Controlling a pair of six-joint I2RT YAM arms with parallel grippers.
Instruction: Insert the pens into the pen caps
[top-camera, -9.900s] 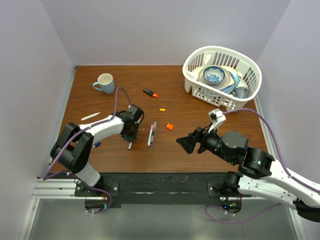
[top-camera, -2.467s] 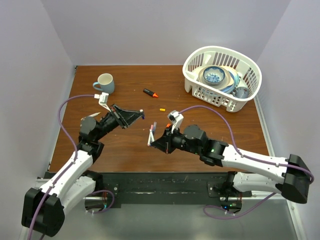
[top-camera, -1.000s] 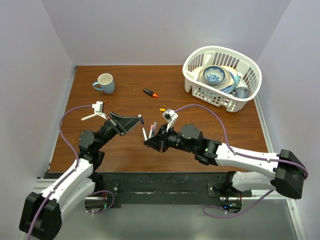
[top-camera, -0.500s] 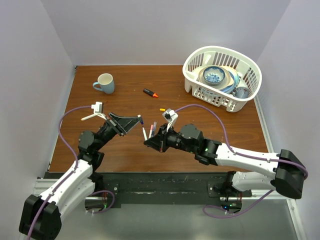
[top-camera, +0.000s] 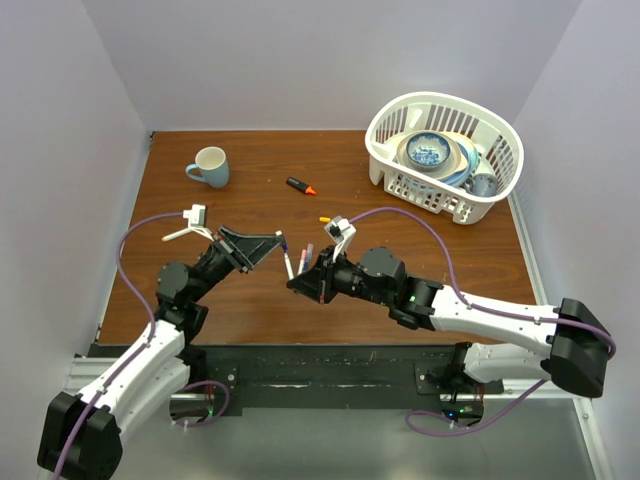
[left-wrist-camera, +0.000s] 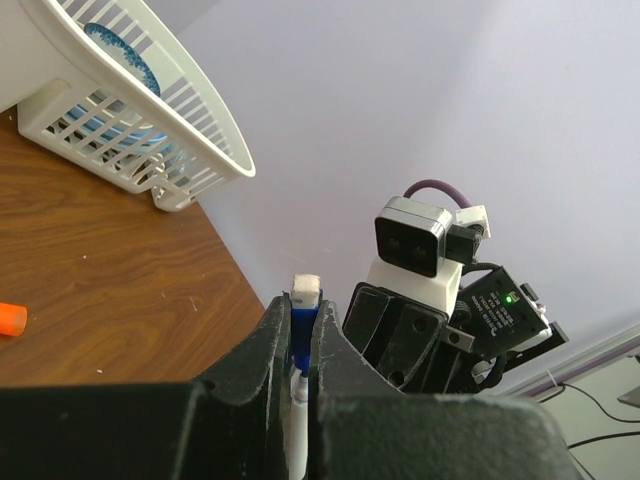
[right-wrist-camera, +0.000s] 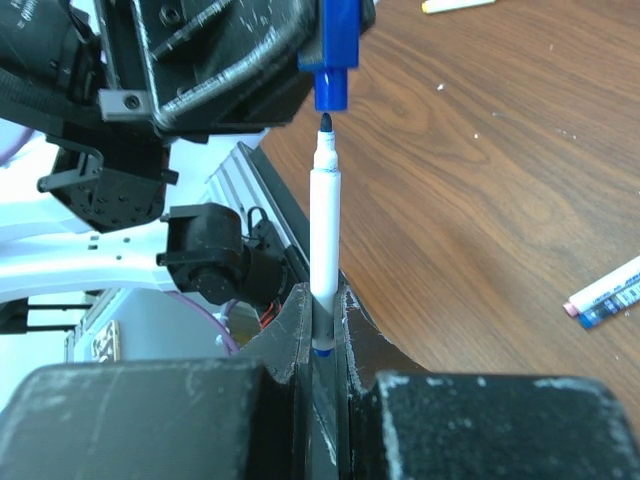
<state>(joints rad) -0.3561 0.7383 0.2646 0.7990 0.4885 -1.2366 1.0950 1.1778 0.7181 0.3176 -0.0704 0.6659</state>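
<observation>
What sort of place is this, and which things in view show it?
Likely a robot lab test cell: a left arm and right arm bolted at a table's edge, plain walls closing it in, and props like a mug and basket.

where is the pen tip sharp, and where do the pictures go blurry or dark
Right wrist: the pen tip and the cap above it are sharp, while the right gripper at the bottom is a dark blur. Left wrist: the left gripper is dark and soft against a bright wall. Top external: evenly lit, no glare, but pen and cap look tiny.
</observation>
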